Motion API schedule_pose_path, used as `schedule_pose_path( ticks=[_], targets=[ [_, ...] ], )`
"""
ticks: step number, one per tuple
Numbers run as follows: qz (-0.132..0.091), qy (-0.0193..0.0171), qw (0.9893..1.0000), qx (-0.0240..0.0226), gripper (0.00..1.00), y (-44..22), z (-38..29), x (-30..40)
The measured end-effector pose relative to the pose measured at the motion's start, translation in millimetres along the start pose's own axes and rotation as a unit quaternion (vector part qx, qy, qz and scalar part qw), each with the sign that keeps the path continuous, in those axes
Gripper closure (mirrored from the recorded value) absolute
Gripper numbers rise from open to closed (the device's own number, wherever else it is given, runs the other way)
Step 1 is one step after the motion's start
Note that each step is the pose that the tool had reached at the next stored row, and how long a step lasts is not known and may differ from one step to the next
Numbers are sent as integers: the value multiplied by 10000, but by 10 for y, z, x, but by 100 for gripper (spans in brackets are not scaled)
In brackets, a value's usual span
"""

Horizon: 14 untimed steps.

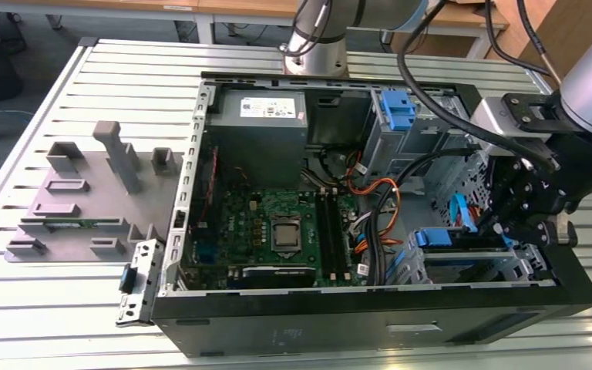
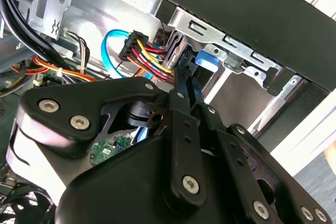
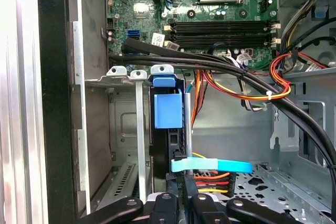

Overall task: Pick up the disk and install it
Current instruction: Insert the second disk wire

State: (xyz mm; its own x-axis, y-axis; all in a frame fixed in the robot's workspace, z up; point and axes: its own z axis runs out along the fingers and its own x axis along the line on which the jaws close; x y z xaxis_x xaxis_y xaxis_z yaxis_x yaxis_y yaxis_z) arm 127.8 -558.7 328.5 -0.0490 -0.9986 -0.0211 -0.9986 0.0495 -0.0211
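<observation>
The disk (image 3: 169, 109), edge-on with its blue tab, stands in the drive cage (image 3: 134, 77) beside the motherboard (image 3: 210, 3). The pincer (image 3: 181, 195) reaches down, fingers at its end, grip unclear.

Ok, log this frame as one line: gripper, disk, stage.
gripper: low inside computer case, at drive cage | disk: upright in cage slot, blue tab showing | fingers: at disk's edge, grip unclear | stage: disk in cage
</observation>
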Motion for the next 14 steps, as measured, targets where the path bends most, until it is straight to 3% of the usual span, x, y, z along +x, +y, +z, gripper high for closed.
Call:
schedule_pose_path(
  ticks=[14],
  targets=[
    [0, 1, 10000, 0, 84, 0, 9, 0]
  ],
)
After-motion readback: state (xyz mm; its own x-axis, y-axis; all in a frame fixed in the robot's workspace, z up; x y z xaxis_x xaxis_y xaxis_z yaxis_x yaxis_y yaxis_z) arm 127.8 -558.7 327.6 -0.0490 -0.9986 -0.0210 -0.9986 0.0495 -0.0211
